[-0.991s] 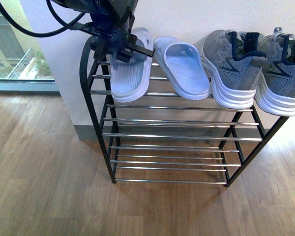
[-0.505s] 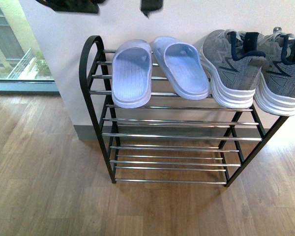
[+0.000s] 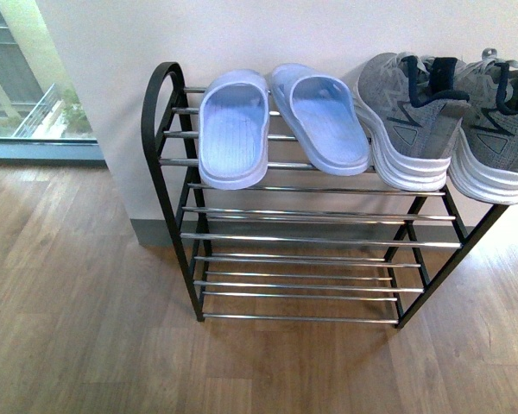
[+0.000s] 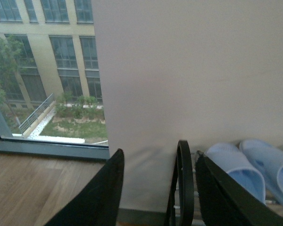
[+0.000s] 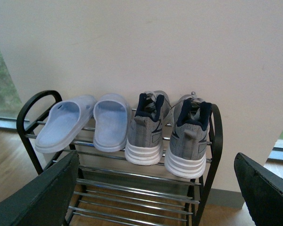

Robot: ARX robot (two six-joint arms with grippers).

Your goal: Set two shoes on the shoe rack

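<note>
- The left gripper [image 4: 155,193] is about half open and holds nothing; its dark fingers [image 4: 96,197] frame the rounded black end hoop of the shoe rack [image 4: 185,183] without touching it.
- The right gripper [image 5: 160,188] is parted wide and likewise empty, well back from the rack, looking at its whole top shelf.
- A second ago the left arm was down over the left slipper at the rack's left end; half a second ago it was lifting toward the top of the front view, and now neither arm shows there at all. The slipper has stayed put since its release.
- The left slipper [image 3: 233,129] lies on the chrome rods of the top shelf by the left hoop, just beside the right slipper [image 3: 321,116].
- The two grey sneakers, left one [image 3: 406,116] and right one [image 3: 496,121], fill the right end of the same shelf, soles overhanging the front rod.
- With all the footwear resting on the top tier and both grippers clear, the placing looks finished.
</note>
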